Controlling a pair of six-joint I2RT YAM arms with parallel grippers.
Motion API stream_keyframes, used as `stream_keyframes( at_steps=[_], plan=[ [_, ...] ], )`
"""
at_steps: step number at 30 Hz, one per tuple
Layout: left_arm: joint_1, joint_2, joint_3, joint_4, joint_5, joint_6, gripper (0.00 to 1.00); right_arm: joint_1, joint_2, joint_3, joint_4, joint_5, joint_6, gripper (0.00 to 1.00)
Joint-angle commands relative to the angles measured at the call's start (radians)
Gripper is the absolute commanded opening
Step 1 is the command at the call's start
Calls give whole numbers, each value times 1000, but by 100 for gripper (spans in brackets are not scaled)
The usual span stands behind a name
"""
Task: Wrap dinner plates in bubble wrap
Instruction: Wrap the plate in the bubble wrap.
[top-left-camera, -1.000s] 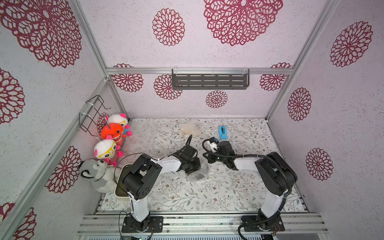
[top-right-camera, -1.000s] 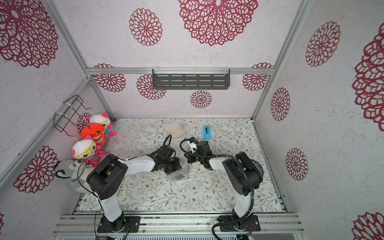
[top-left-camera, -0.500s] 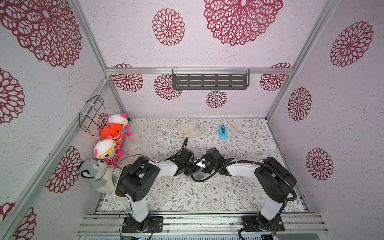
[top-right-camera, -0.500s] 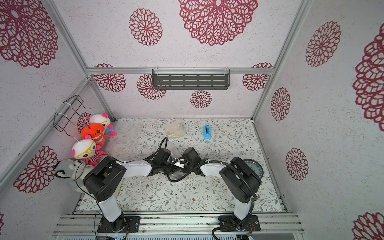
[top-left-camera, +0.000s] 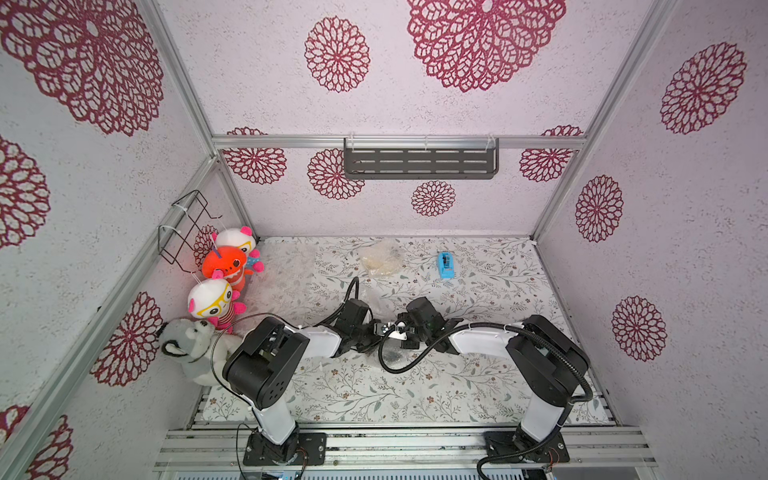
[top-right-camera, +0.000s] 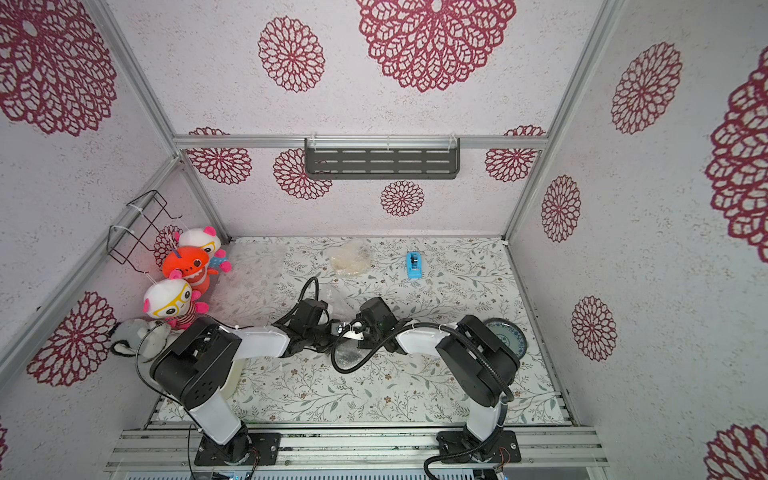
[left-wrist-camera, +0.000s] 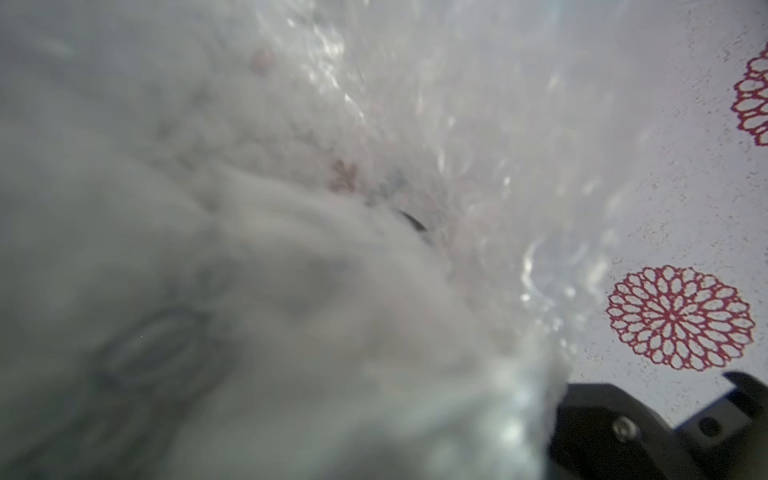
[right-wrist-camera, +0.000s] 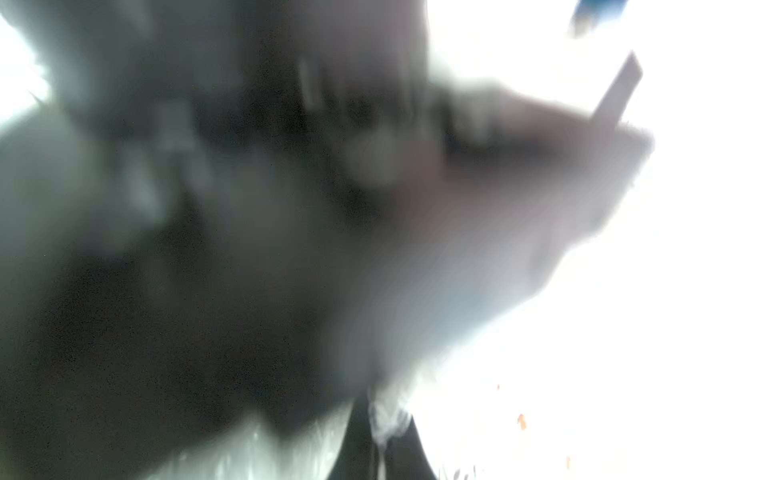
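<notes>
Right tool (top-left-camera: 400, 332) swung in beside left tool (top-left-camera: 375, 331) | both clenched, contents unclear | bubble wrap (top-left-camera: 390, 356) beneath: likely closing fold.

Both top views are evenly lit and sharp. Close bubble wrap (left-wrist-camera: 374, 124) blurs the left wrist view; the right is smeared, partly blown white.

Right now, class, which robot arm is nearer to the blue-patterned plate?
Right. In a top view the right arm has its big black joint directly beside the blue-patterned plate, partly hiding it. The left arm lies far off on the opposite side, near the plush toys.
</notes>
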Motion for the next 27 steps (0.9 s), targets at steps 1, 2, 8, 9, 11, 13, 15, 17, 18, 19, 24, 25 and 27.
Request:
stream_keyframes(
  at_steps=[1, 2, 8, 9, 11, 13, 15, 17, 18, 19, 24, 25, 27],
  plan=[
    [19, 17, -10, -69, -93, -10, 0, -49, -37, -20, -129, -70, 54, 0],
    [19, 13, -21, -57, -103, -26, 0, -49, -41, -27, -128, -66, 37, 0],
    [7, 56, -27, 25, -64, -78, 0, 36, -38, -70, -112, 38, -124, 0],
    [2, 70, -21, 38, -54, -84, 0, 63, -25, -75, -107, 73, -156, 0],
    [0, 86, -25, 90, -31, -113, 0, 100, 3, -88, -95, 132, -205, 0],
    [12, 71, -46, 172, 16, -150, 0, 119, 32, -105, -84, 196, -245, 0],
    [49, 3, -72, 219, 62, -165, 8, 120, 54, -114, -112, 236, -269, 0],
    [93, -87, -79, 170, 92, -125, 32, 120, 64, -121, -136, 261, -285, 0],
    [122, -135, -64, 100, 108, -71, 39, 121, 64, -126, -138, 266, -286, 0],
    [146, -173, -36, 3, 122, -5, 47, 121, 65, -128, -138, 267, -285, 0],
    [261, -260, 134, -438, -27, 402, 86, 122, 88, -100, -163, 275, -275, 0],
    [282, -248, 146, -446, -68, 435, 93, 121, 89, -97, -163, 276, -276, 0],
    [340, -176, 196, -437, -26, 484, 98, 121, 88, -90, -162, 273, -275, 0]
  ],
)
